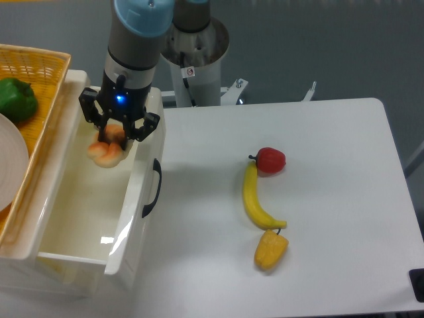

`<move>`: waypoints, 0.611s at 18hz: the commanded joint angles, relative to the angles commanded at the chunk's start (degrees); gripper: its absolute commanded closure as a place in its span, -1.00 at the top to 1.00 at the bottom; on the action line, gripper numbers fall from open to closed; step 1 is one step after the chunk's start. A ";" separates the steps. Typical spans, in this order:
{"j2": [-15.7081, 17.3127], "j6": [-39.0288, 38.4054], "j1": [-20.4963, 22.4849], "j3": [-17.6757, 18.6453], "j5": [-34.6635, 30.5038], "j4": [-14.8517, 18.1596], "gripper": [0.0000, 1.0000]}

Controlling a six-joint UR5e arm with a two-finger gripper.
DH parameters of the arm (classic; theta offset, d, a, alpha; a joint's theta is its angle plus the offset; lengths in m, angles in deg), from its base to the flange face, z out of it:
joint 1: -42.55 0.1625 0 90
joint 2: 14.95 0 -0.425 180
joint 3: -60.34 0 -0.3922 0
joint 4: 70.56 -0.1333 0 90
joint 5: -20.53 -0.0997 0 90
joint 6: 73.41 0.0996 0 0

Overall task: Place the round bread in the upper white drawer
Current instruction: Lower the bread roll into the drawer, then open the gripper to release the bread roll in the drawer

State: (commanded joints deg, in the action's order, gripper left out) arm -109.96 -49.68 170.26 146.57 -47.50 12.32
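There, a pale, bumpy round bread [106,152] gripped in the claw [111,137] over the open upper white drawer [86,218].

1 bread [106,154], 1 drawer [132,225], 1 basket [40,66], 1 banana [254,202], 1 red fruit [270,159], 2 peppers [271,250].

We cannot see the top of the round bread [106,152], because the gripper [112,136] covers it. The gripper's fingertips are hidden too. The yellow basket [40,73] runs off the left edge, and so do the white plate [10,172] and the green pepper [16,98]. The upper white drawer [126,225] is cut off at the left. The arm [139,33] goes out of the top.
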 joint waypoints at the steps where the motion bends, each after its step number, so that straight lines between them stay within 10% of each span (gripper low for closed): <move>1: 0.00 -0.09 0.00 0.00 0.00 0.00 0.06; 11: 0.26 0.09 0.00 0.00 0.00 0.00 0.07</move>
State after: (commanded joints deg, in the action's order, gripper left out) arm -109.70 -49.59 170.26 146.57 -47.50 12.32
